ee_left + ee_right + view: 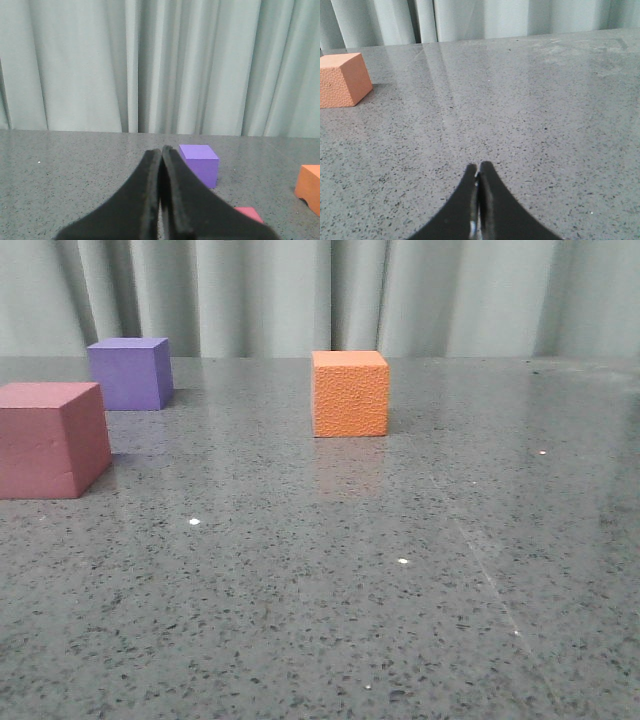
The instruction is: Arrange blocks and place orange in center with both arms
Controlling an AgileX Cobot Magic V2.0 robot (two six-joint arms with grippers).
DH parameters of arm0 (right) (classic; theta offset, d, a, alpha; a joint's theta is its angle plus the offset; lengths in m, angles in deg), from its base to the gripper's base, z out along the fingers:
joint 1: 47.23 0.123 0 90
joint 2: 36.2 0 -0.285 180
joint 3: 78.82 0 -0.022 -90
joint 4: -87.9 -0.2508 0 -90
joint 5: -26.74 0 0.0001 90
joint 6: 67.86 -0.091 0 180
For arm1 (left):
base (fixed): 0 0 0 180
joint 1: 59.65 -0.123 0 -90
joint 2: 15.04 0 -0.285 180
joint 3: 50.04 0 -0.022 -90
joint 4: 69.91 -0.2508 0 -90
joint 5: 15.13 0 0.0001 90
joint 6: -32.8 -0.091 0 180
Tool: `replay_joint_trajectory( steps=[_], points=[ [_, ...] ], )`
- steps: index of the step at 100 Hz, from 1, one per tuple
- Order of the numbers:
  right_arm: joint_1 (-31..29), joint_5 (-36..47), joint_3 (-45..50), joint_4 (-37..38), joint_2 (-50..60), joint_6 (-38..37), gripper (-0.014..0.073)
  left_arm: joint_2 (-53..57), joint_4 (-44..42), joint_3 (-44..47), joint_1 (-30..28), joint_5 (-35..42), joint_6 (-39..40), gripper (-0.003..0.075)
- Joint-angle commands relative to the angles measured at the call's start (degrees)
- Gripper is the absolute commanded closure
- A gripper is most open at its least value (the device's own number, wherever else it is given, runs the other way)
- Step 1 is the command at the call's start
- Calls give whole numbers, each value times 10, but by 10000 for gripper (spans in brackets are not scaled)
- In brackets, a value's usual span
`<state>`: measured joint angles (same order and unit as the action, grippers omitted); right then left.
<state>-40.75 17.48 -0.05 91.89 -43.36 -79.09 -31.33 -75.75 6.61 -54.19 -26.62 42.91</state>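
Note:
In the front view the red-pink cube [50,438] sits at the near left, the purple cube [130,373] behind it, and the orange cube [350,393] stands alone at mid-table, farther back. Neither arm shows in the front view. My left gripper [161,150] is shut and empty above the table; beyond it are the purple cube [200,164], a corner of the red-pink cube [249,214] and the orange cube [309,187]. My right gripper [478,166] is shut and empty; the orange cube [342,80] lies well off from it.
The grey speckled stone tabletop [330,580] runs wide across the front and right. A pale pleated curtain [400,290] hangs right behind the table's far edge.

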Motion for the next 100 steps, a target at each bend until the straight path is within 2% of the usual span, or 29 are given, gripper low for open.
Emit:
replay_joint_trajectory(
  steps=[1, 17, 25, 37, 53, 100],
  points=[
    [-3, 50, -8, 0, 14, 5, 661, -62, 5, -82, 5, -22, 2, 739],
    [-3, 50, -8, 0, 14, 5, 661, -173, 14, -216, 5, -153, 2, 739],
    [-3, 50, -8, 0, 14, 5, 661, -219, 24, -268, 5, -192, 2, 739],
    [-3, 50, -8, 0, 14, 5, 661, -263, 29, -303, 5, -195, 2, 739],
    [-3, 50, -8, 0, 14, 5, 661, -290, 31, -306, 5, -193, 2, 739],
    [-3, 50, -8, 0, 14, 5, 661, -295, 32, -306, 5, -193, 2, 733]
  ],
)
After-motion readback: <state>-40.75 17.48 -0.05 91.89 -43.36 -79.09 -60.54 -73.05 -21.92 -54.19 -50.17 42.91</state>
